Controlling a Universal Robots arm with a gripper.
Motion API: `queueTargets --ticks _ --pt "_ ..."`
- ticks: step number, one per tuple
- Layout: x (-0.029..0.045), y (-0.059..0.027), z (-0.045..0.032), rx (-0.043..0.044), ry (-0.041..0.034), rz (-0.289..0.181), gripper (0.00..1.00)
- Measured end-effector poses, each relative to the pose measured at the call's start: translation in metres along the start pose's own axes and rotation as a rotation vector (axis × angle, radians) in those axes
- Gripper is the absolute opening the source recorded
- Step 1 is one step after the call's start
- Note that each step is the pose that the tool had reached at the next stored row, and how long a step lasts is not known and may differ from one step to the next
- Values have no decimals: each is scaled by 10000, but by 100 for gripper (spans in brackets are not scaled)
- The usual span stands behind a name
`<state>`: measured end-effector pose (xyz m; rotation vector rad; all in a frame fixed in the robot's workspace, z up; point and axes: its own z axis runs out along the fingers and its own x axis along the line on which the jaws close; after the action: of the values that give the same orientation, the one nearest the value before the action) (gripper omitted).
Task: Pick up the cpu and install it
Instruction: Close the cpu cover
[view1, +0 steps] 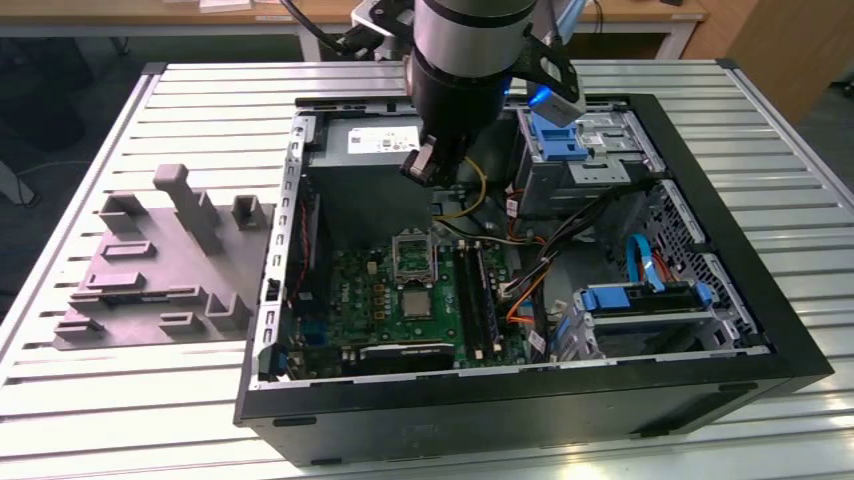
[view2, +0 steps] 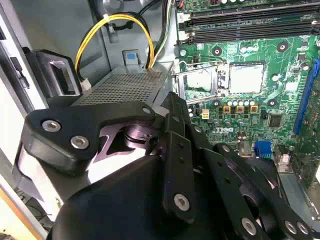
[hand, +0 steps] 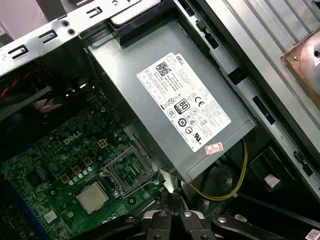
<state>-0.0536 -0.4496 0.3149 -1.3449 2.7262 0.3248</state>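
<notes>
One cpu (view1: 418, 304) is seen flat on the green board (view1: 400, 320), in the open socket (view1: 412, 255). From the gripper (view1: 430, 165), it lies at six o'clock, lower down. The gripper is shut.

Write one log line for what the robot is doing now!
gripper: above open computer case, holding nothing visible | cpu: lying on green motherboard | socket: open, cpu in it

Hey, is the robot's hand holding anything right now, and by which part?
Nothing appears held. The hand hovers above the open computer case, while the cpu lies flat on the green motherboard, apart from it.
</notes>
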Motion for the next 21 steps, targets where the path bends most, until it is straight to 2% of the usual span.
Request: queueTargets --ticks 19,20,21 --pt "0 0 0 -8 8 -48 11" --pt "0 0 0 -6 11 -48 11" --pt "0 -1 2 29 58 -48 11"
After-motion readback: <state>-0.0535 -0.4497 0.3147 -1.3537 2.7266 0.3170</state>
